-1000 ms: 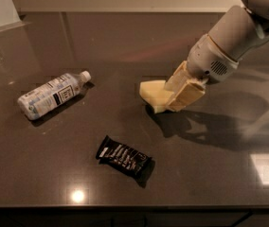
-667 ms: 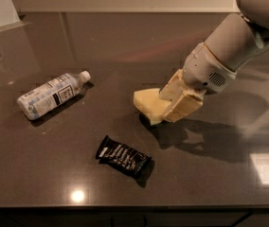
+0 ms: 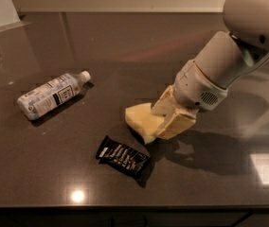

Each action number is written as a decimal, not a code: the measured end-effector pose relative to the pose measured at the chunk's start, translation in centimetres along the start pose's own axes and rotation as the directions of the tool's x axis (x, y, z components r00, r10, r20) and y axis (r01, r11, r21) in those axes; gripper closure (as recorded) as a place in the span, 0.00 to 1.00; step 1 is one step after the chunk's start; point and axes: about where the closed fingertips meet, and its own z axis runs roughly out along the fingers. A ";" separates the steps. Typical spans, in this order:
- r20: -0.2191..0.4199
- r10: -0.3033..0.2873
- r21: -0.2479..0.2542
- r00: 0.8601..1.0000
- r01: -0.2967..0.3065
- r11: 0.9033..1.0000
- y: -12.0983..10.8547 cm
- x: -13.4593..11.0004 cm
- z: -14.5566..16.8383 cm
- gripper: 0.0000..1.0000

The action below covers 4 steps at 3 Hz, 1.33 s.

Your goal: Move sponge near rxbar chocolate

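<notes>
Hand releases sponge, hiding its right end, beside rxbar chocolate

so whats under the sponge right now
Beneath the sponge only dark countertop and its shadow show. The rxbar chocolate lies just in front of it, not under. The gripper, letting go of one end, hides the underside there.
</notes>
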 end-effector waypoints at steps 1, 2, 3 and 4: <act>-0.008 -0.013 -0.020 1.000 0.013 1.000 0.7 -0.1 1.0 0.59; -0.005 -0.017 -0.014 1.000 0.016 1.000 0.6 0.1 1.3 0.35; -0.006 -0.019 -0.013 1.000 0.019 1.000 0.7 0.0 1.3 0.12; -0.007 -0.022 -0.012 1.000 0.021 1.000 0.7 -0.2 1.3 0.00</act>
